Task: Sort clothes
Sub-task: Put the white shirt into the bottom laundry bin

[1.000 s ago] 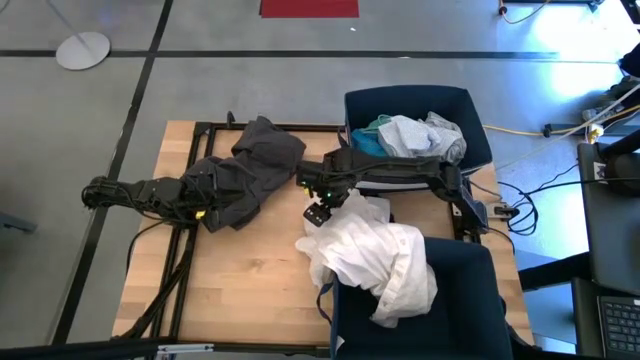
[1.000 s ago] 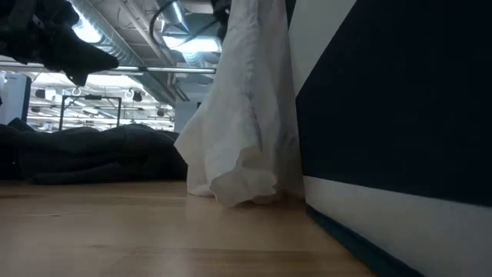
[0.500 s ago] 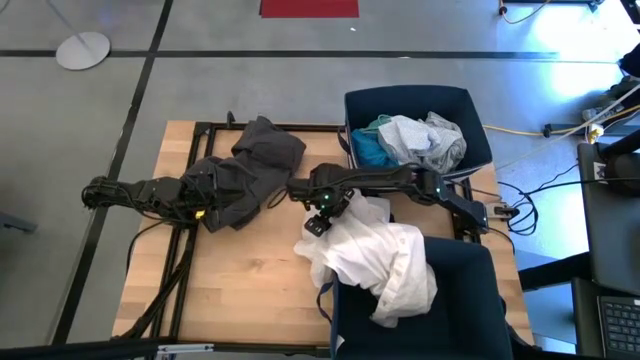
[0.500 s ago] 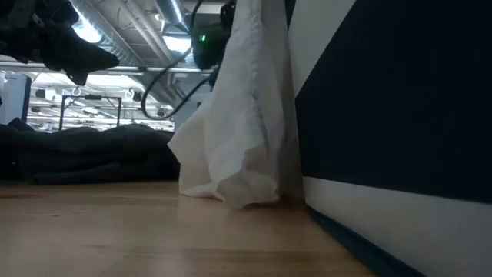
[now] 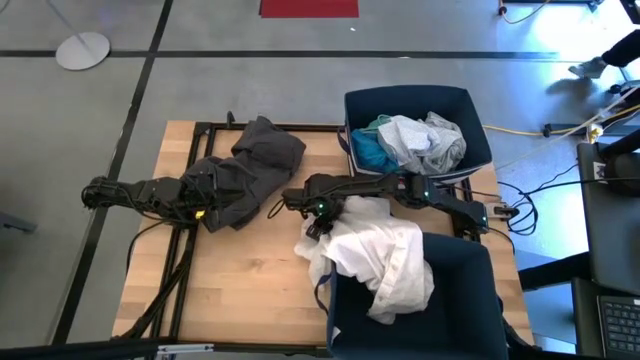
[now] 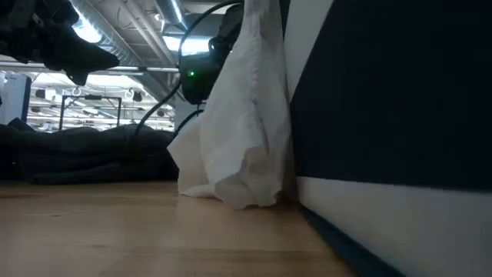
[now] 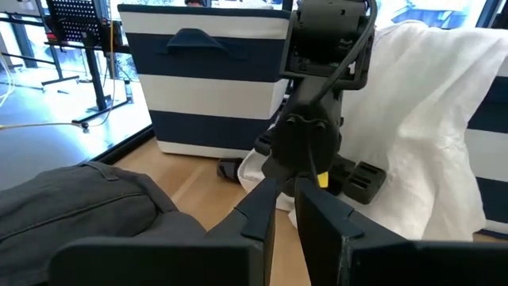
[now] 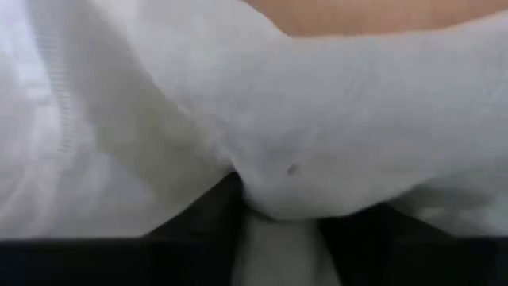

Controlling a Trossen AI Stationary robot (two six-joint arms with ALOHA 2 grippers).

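A white garment (image 5: 375,255) lies draped over the rim of the near navy bin (image 5: 460,300), and its lower end is on the table (image 6: 231,185). My right gripper (image 5: 314,226) is shut on this garment at its left side, beside the bin. A dark grey garment (image 5: 250,165) lies spread at the table's far left. My left gripper (image 7: 284,218) rests above it with fingers nearly together and nothing between them. The far bin (image 5: 470,110) holds turquoise, pale grey-blue and white clothes (image 5: 415,140). My right gripper pinches a bunched fold of the white garment (image 8: 274,195) between its two fingers (image 8: 198,218), at the garment's edge toward the table's middle. It comes from above, pointing down. The rest of the garment lies slack over the near bin's rim and on the table.
Black cables (image 5: 165,270) and a black frame (image 5: 200,130) run along the table's left part. The near bin's striped wall (image 6: 384,115) stands close on the right of the low view. Bare wood (image 5: 240,280) lies at the near left.
My right gripper has gone a little toward the table's left and near edges and down, still shut on the white garment. The garment's held edge has been drawn the same way; the part over the bin has stayed.
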